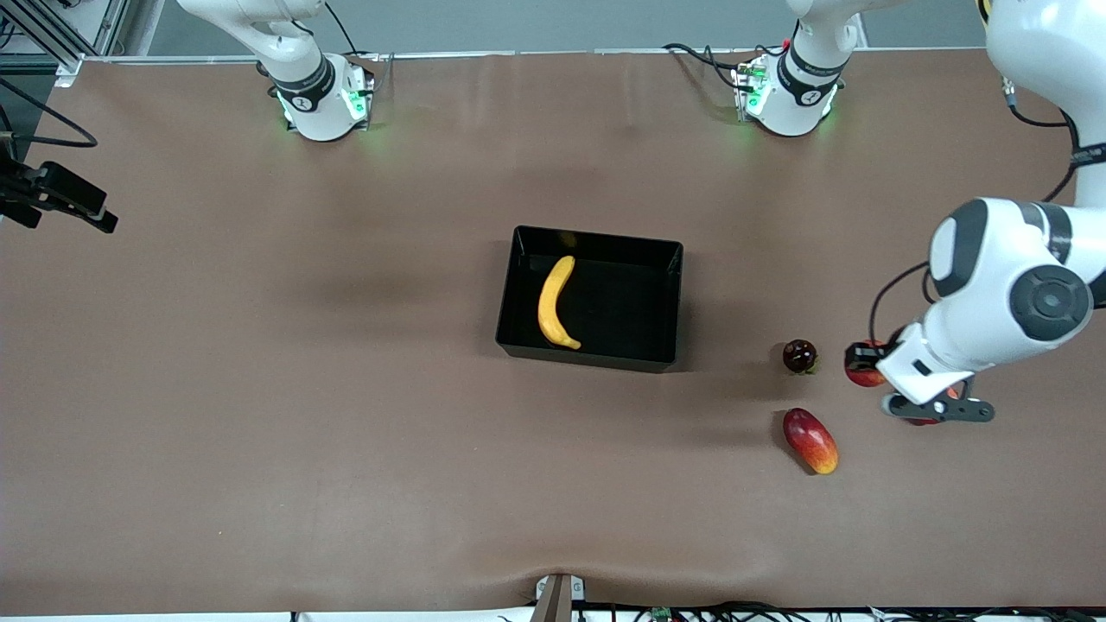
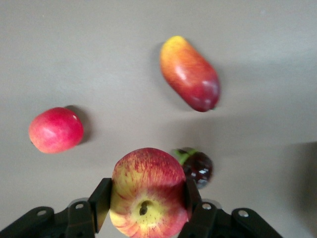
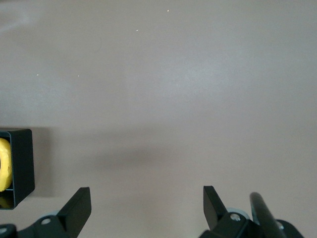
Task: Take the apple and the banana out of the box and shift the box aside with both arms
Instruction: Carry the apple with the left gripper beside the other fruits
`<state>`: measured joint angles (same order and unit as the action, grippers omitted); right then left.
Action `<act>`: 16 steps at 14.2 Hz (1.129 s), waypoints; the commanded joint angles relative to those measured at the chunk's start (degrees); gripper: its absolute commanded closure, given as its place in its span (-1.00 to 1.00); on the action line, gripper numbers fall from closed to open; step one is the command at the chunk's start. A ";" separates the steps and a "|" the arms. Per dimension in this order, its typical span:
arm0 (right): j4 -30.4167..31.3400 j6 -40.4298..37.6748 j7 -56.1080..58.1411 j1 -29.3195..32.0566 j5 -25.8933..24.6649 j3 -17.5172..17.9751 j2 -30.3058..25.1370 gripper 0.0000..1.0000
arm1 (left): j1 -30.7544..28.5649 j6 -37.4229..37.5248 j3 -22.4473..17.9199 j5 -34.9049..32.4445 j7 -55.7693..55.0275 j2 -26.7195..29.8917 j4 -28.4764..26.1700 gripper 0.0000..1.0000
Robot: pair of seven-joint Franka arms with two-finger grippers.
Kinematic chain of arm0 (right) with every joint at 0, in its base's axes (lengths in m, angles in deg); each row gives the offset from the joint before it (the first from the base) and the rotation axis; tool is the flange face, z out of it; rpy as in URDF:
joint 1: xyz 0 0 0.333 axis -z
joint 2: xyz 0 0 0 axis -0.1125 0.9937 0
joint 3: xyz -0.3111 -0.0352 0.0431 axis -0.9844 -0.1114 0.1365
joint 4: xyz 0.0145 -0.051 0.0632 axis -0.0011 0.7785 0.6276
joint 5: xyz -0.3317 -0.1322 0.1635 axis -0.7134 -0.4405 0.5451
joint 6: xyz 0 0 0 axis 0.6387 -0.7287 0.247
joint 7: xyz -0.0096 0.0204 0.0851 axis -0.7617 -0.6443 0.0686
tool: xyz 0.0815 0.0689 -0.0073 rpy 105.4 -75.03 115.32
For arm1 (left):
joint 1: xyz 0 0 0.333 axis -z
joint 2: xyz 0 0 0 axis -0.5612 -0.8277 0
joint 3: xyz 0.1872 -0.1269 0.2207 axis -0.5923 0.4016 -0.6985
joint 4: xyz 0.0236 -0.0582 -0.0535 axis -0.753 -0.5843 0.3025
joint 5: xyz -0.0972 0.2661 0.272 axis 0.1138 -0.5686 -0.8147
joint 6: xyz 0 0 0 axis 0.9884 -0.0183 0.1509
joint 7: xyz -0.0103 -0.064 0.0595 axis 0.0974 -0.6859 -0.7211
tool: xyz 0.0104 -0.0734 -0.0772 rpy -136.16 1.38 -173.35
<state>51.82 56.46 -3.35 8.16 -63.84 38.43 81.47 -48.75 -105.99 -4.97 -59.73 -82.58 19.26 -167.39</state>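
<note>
The black box (image 1: 587, 352) sits mid-table with the yellow banana (image 1: 557, 302) lying in it. My left gripper (image 1: 864, 367) is shut on the red apple with yellowish patches (image 1: 858, 374), over the table toward the left arm's end, beside the dark maroon fruit. In the left wrist view the apple (image 2: 148, 193) fills the gap between both fingers (image 2: 101, 203) of the left gripper (image 2: 148, 191). My right gripper (image 3: 147, 191) is open and empty over bare table. A corner of the box (image 3: 22, 166) and the banana (image 3: 4, 163) show at that view's edge. The right gripper is at the far left edge of the front view.
A dark maroon round fruit (image 1: 799, 355) and an oblong red-yellow mango (image 1: 810, 441) lie between the box and the left gripper. Another round red fruit (image 2: 55, 130) lies on the table by the left gripper, mostly hidden under the wrist in the front view (image 1: 923, 422).
</note>
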 commanded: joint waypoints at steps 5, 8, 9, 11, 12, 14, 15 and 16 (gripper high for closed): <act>-0.56 -0.23 0.07 -0.21 -0.10 0.01 0.25 -1.00 | -8.85 -12.95 0.79 0.19 9.22 -4.23 -8.42 1.00; -0.56 -0.32 0.07 -0.21 -0.19 0.01 0.33 -1.00 | -10.35 -14.11 0.88 0.63 11.17 -4.33 -10.45 1.00; -0.56 -0.32 0.07 -0.21 -0.10 0.01 0.33 -1.00 | -10.44 -14.19 0.88 0.72 11.34 -4.42 -11.15 1.00; -0.56 -0.23 0.07 -0.21 -0.10 0.01 0.33 -1.00 | -11.49 -15.07 0.97 0.81 11.52 -5.12 -12.04 1.00; -0.47 -0.32 0.07 -0.21 -0.10 0.01 0.33 -1.00 | -11.49 -15.16 1.05 0.81 11.52 -5.21 -12.21 1.00; -0.56 -0.32 0.07 -0.21 -0.10 0.01 0.33 -1.00 | -11.49 -15.86 1.05 1.51 11.52 -5.65 -12.74 1.00; -0.56 -0.32 0.07 -0.21 -0.19 0.01 0.33 -1.00 | -11.49 -16.39 1.05 1.77 11.96 -5.65 -13.00 1.00; -0.56 -0.32 0.07 -0.12 -0.19 0.01 0.33 -1.00 | -11.49 -16.56 1.05 1.78 12.14 -5.74 -13.01 1.00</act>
<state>51.83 56.45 -3.35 8.16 -63.84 38.43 81.52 -59.16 -121.18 -4.85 -59.17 -72.10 13.22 -179.48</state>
